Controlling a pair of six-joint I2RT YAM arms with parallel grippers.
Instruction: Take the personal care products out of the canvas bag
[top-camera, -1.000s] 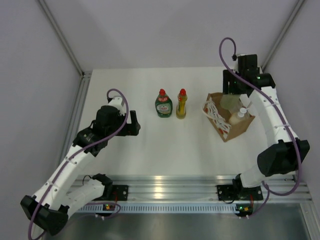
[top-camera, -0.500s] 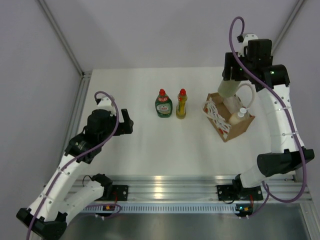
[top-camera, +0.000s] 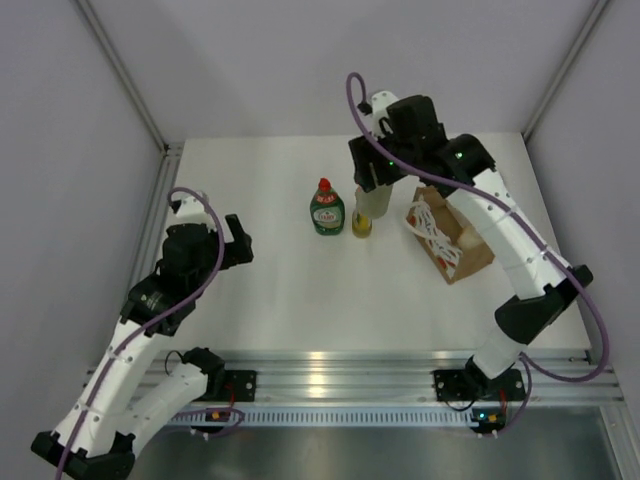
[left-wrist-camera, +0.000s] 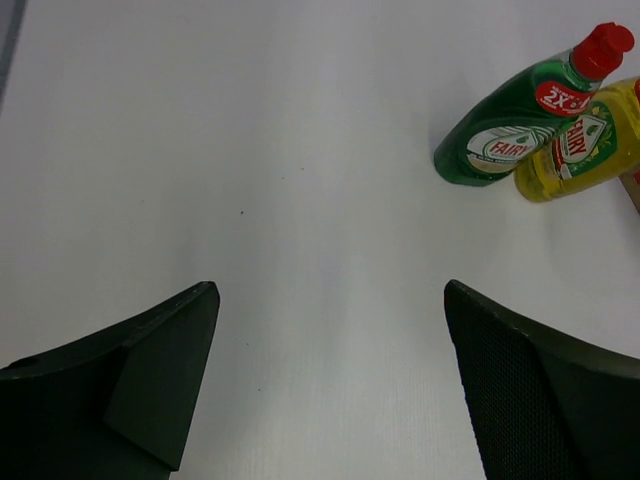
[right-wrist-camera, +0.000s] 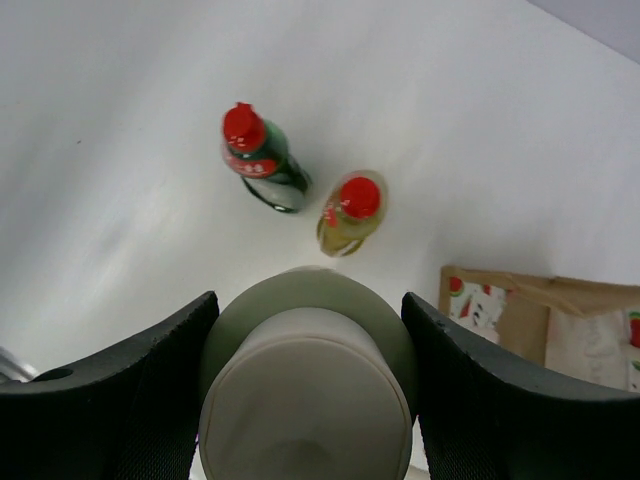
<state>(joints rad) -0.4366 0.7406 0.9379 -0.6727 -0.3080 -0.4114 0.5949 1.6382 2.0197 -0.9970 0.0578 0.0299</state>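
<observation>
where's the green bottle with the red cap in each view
top external: green bottle stands upright near the centre, a little above the middle.
left wrist: green bottle at the upper right, slanting in the picture.
right wrist: green bottle upper left of centre, seen from above.
shared landmark: the yellow bottle with a red cap, right beside it in all three views.

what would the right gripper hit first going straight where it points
Likely the table just beside the yellow bottle; the held cylinder hides the exact spot, so it might clip that bottle.
</observation>
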